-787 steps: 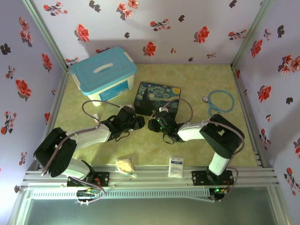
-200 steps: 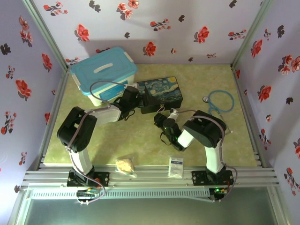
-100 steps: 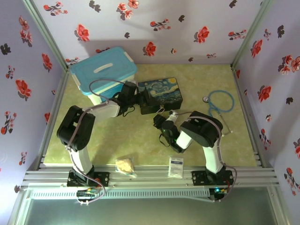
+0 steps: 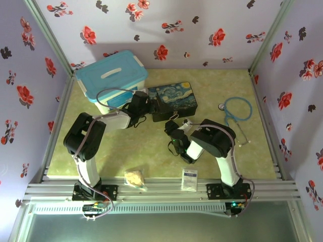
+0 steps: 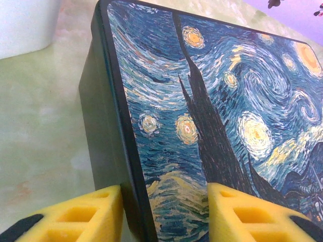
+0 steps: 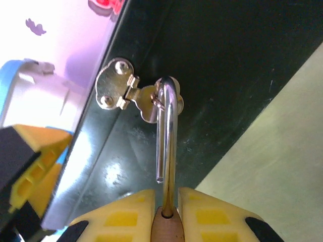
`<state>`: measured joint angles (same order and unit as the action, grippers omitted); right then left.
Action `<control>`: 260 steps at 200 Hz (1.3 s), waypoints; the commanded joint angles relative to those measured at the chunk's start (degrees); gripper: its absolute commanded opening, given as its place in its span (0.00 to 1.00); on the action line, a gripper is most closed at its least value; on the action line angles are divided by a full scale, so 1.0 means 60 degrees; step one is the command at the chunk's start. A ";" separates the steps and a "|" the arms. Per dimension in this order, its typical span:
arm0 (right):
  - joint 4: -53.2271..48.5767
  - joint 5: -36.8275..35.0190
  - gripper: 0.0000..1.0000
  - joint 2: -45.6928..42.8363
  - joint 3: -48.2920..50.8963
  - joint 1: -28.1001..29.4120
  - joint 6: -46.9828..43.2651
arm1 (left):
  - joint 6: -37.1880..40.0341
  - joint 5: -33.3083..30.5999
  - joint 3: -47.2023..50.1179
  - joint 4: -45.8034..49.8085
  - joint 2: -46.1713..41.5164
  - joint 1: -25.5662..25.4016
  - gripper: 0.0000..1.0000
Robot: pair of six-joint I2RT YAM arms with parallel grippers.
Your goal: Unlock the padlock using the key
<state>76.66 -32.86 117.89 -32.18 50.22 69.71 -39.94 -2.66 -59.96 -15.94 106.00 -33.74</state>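
Note:
My right gripper (image 6: pixel 166 197) is shut on the brass body of the padlock (image 6: pixel 165 228). Its silver shackle (image 6: pixel 170 131) runs up through the hasp (image 6: pixel 115 83) on the dark wall of the starry-night tin (image 6: pixel 227 60). The shackle's short leg hangs free, out of the body. The key is hidden. My left gripper (image 5: pixel 164 201) is closed over the tin's (image 5: pixel 227 101) rim, one yellow finger on the side wall and one on the painted lid. From above, the left gripper (image 4: pixel 150 104) is at the tin's (image 4: pixel 174 98) left end and the right gripper (image 4: pixel 171 127) just in front.
A white box with a blue lid (image 4: pixel 112 78) stands close behind the left gripper. A teal stethoscope (image 4: pixel 237 108) lies at the right. A white packet (image 4: pixel 189 178) and a beige crumpled lump (image 4: pixel 133 177) lie near the front rail. Floral walls enclose the table.
The tin has been turned and shifted back since the earliest frame. Over the last second the left gripper stayed at the tin's left end. The right gripper edged left.

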 commanded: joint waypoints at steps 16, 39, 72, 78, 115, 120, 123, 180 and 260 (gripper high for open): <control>0.0480 -0.1864 0.02 -0.0060 -0.0330 -0.0211 0.1371 | 0.0710 -0.0598 0.0779 0.2068 0.0669 0.0027 0.40; 0.0482 -0.1503 0.03 -0.0339 -0.0190 -0.0555 0.0950 | 0.0775 -0.0626 0.0824 0.2086 0.0633 0.0045 0.39; 0.0464 -0.0815 0.03 -0.1006 0.0203 -0.0867 0.0001 | 0.0784 -0.0616 0.0936 0.2057 0.0566 0.0108 0.38; 0.0465 -0.0745 0.02 -0.1039 0.0295 -0.0936 -0.0004 | 0.0772 -0.0616 0.0954 0.2043 0.0571 0.0120 0.38; 0.0324 0.1071 0.00 -0.1411 0.1024 -0.1631 -0.0243 | 0.0805 -0.0615 0.0986 0.2070 0.0426 0.0217 0.38; 0.0127 0.1585 0.00 -0.1533 0.1104 -0.1770 -0.0269 | 0.0826 -0.0598 0.0960 0.2096 0.0403 0.0217 0.38; -0.0094 0.1881 0.00 -0.1642 0.1142 -0.1854 -0.0246 | 0.0860 -0.0598 0.0938 0.2113 0.0397 0.0227 0.38; -0.3163 0.6609 0.00 -0.3471 0.1758 -0.2941 -0.0774 | 0.1218 -0.0559 0.0249 0.2546 0.0582 0.0371 0.43; -0.3061 0.9956 0.00 -0.2485 0.2118 -0.4282 -0.0335 | 0.1376 -0.0377 -0.0230 0.2789 0.0703 0.0426 0.44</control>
<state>60.51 20.34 103.15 -21.02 24.97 68.12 -34.02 -2.74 -63.09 -11.29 106.17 -32.45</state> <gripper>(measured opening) 0.170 0.437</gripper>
